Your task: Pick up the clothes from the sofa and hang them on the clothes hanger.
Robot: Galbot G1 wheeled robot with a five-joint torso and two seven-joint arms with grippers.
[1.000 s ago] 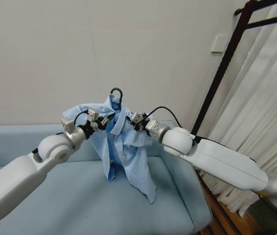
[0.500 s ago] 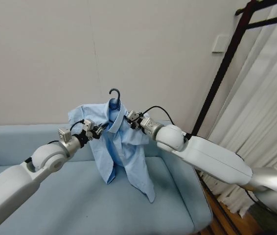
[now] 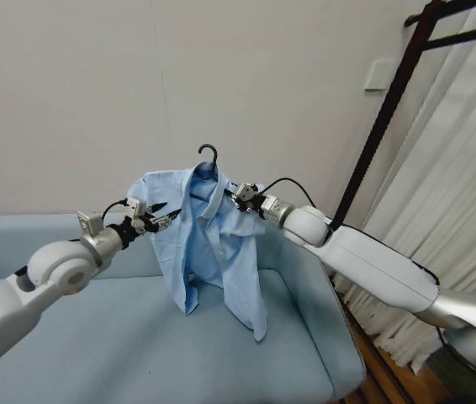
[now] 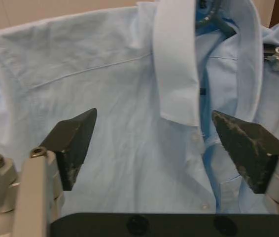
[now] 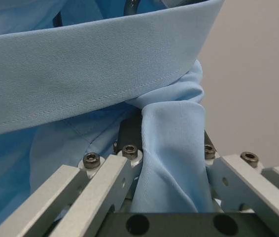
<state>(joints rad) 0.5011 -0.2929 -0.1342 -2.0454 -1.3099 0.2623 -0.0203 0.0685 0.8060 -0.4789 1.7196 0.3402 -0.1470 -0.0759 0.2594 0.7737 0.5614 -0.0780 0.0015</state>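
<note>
A light blue shirt [image 3: 208, 244] hangs on a black hanger whose hook [image 3: 208, 151] sticks up above the collar, held in the air over the sofa. My right gripper [image 3: 243, 195] is shut on the shirt's shoulder; in the right wrist view [image 5: 171, 143] bunched blue fabric sits between its fingers. In front of the shirt's left half, my left gripper [image 3: 159, 220] stands open and slightly apart from it. Its black fingertips [image 4: 75, 136] frame the shirt front [image 4: 129, 98] and collar in the left wrist view.
A light blue sofa [image 3: 120, 353] lies below both arms. A black clothes rack post [image 3: 381, 126] slants up at the right, with white curtains [image 3: 452, 210] behind it. A plain wall with a small white plate [image 3: 377, 74] is behind.
The left gripper has come off the shirt and drawn back to the left, open. The right gripper has carried the shirt and hanger slightly up and to the right.
</note>
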